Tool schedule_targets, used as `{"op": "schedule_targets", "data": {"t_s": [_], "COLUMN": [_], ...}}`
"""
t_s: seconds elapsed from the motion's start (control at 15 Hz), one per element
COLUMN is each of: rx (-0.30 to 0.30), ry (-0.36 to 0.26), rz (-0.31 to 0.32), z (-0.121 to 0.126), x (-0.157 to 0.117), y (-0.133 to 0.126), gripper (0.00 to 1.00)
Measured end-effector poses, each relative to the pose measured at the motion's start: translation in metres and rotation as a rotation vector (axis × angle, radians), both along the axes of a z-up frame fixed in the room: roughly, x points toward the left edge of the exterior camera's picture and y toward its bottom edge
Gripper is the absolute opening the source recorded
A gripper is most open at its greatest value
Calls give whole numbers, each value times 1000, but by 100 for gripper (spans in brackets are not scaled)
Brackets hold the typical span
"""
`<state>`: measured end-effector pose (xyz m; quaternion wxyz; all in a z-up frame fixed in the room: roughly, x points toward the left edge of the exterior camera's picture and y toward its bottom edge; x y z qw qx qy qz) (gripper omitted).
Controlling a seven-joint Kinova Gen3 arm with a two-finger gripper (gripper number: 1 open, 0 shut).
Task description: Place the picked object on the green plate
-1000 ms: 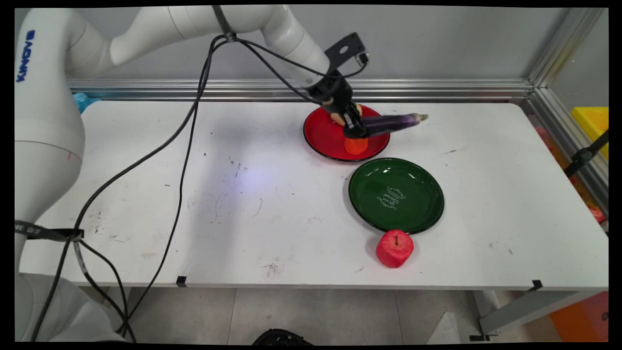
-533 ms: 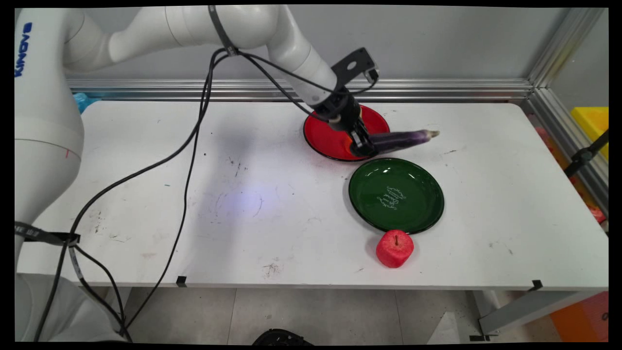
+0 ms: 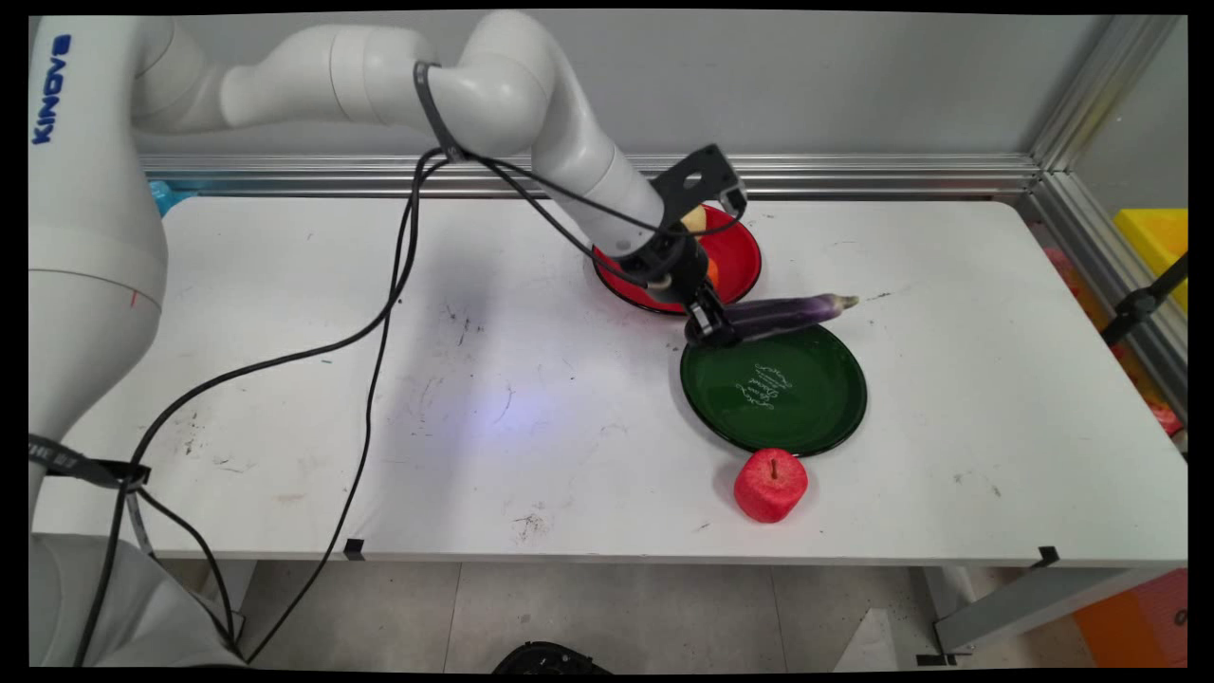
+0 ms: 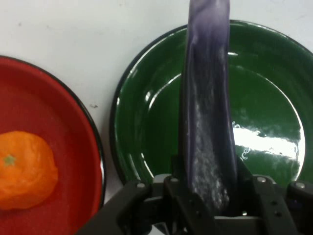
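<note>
The arm (image 3: 531,114) is glossy white, built of rounded tubular links, with blue KINOVA lettering. Black cables (image 3: 379,285) hang from it, held by a black strap. The hand (image 3: 711,327) is black, with a jointed linkage and small silver screws.

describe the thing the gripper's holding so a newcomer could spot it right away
Find the green plate right of centre on the white table. Over its far rim the black gripper is shut on a long purple eggplant, lying level with its pale stem end pointing right. It is the only long, thin item; the apple and orange are round.
</note>
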<state>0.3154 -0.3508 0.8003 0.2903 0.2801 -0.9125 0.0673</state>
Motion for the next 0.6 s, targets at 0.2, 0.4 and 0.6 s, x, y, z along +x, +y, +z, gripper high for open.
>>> {"op": "schedule_targets", "data": {"t_s": [0.2,0.4,0.6], "rx": [3,0,-9], "ry": [-5,-9,-11], "rz": [6,5,1], "z": [-10,-20,-29], "x": [-3,-6,-8], "y": [5,8,8], "gripper": [0,0,0]}}
